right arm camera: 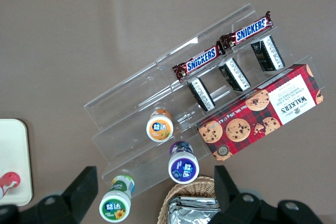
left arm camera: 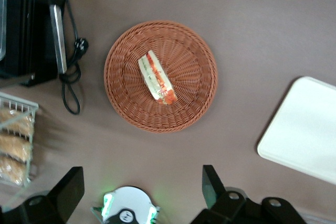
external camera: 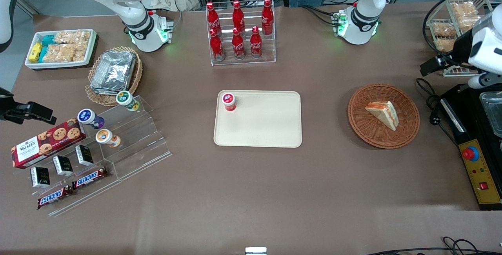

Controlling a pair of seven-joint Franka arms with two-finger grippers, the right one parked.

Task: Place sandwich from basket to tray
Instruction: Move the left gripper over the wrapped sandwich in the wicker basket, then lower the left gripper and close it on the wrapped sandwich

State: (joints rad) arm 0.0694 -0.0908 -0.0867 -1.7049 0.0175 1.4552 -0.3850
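The tool point(left arm camera: 142, 192) hangs high above the tabletop with its fingers spread wide and empty, near the working arm's end. The sandwich point(external camera: 383, 114) lies in the basket point(external camera: 362, 123). It looks light and soft, so a gentle hold across the two bread faces seems best before the tray point(external camera: 270, 129).

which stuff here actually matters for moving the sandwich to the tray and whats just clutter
Matters: sandwich, lying in the basket; tray; gripper, open, hovering above the basket.

Clutter: red-lidded cup on the tray, cola bottles, Snickers bars, cookie box.
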